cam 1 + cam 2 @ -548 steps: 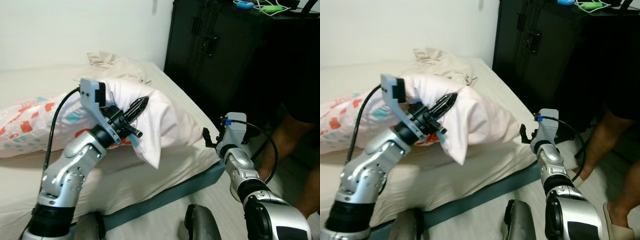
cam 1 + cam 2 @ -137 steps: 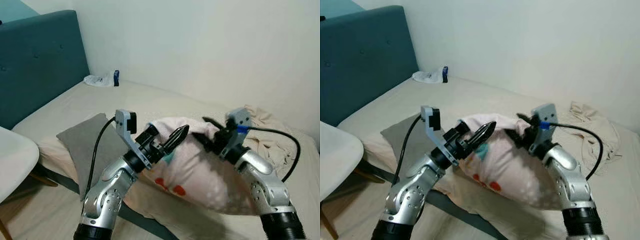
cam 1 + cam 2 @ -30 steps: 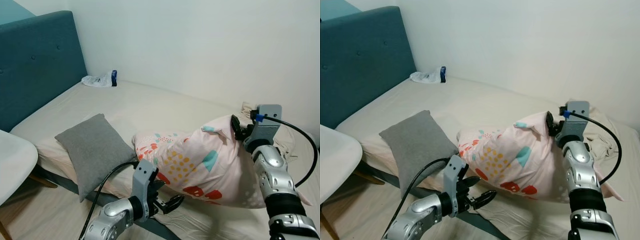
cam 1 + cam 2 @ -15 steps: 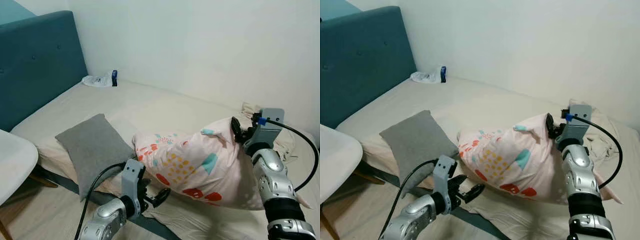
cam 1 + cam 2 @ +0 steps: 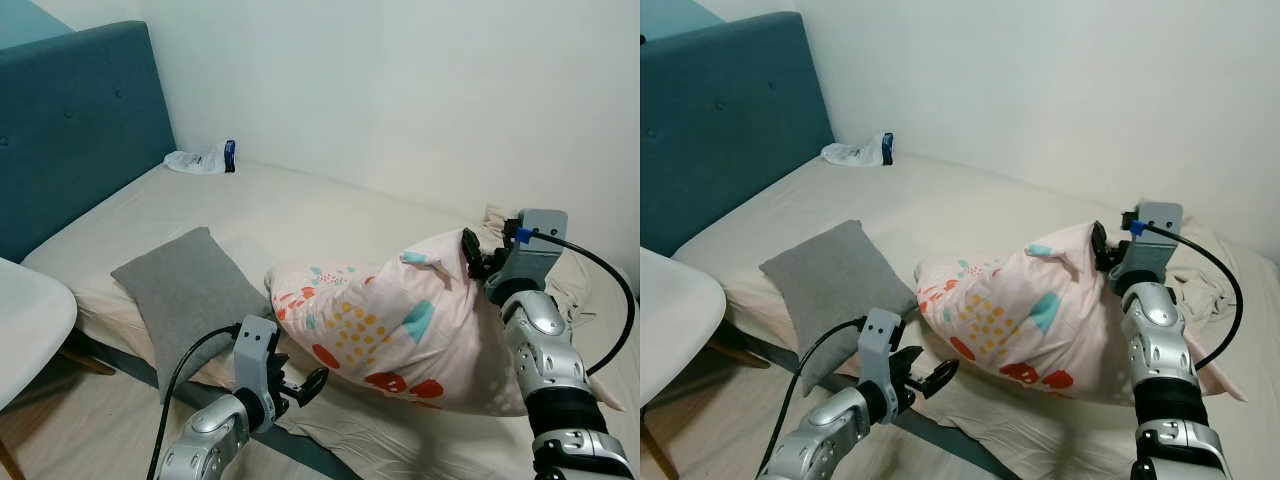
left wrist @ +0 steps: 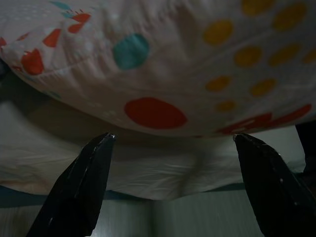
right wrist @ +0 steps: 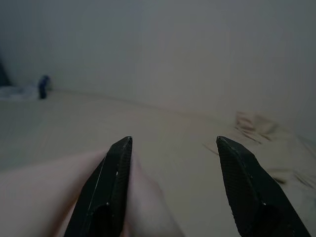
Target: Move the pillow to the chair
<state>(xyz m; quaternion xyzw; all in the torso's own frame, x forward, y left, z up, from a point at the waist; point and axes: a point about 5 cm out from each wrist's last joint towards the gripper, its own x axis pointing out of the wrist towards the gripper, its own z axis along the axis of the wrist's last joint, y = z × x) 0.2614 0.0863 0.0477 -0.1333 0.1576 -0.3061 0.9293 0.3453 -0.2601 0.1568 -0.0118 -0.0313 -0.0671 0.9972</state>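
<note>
A pink pillow (image 5: 400, 330) with coloured spots and shapes lies on the beige bed (image 5: 300, 215), its right end raised. My left gripper (image 5: 305, 385) hovers low at the bed's near edge, open, just under the pillow's front-left side; in the left wrist view the pillow's underside (image 6: 163, 64) spans the space ahead of the spread fingers. My right gripper (image 5: 470, 255) is at the pillow's raised top corner, open, with pink fabric (image 7: 59, 192) bulging beside one finger. The rounded white seat of a chair (image 5: 25, 320) is at the far left.
A grey cushion (image 5: 185, 295) leans on the bed's near edge left of the pink pillow. A teal headboard (image 5: 80, 120) stands at the left. A crumpled beige cloth (image 5: 570, 280) lies behind my right arm. A white bag and small bottle (image 5: 205, 158) rest by the wall.
My left gripper has moved across at about the same height and is just under the pillow's front. The right gripper has risen and moved well across.
</note>
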